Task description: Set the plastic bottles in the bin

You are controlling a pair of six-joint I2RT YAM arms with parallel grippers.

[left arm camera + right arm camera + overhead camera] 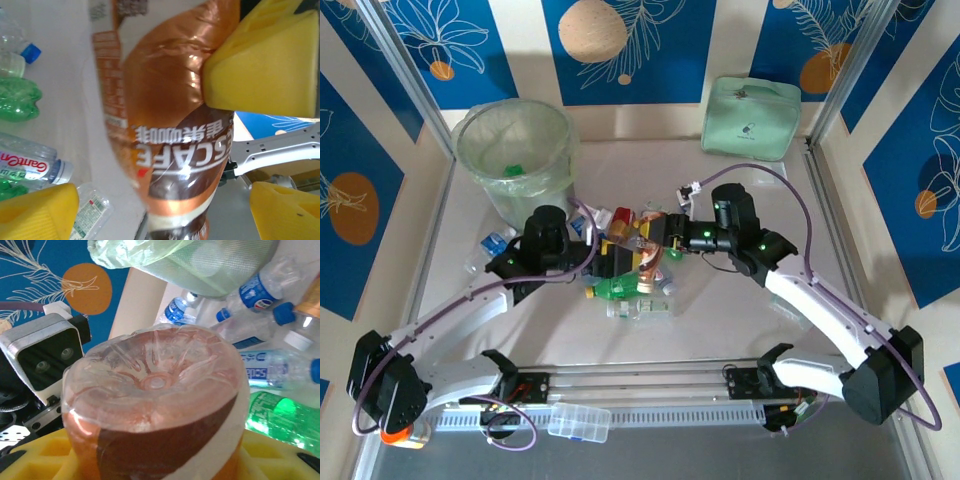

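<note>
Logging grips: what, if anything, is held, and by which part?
Right gripper clamps the brown Nescafe bottle on its body near the base; left gripper stands open around it.

Left arm (460,305) and right arm (815,310): white links, black joints, purple cables (803,200) looping alongside; blocky yellow foam finger pads (260,65).

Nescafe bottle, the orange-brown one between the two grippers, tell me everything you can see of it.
The Nescafe bottle looks like thin plastic, wrapped in a glossy copper-brown sleeve with white lettering and a cream band. The sleeve is creased and dented. Its clear moulded base, facing the right wrist camera, has star-like ribs. It sits above the pile of other bottles mid-table. The right gripper clamps it between yellow pads, one pressing into its side. The left gripper stands open around it, fingers apart from it.
</note>
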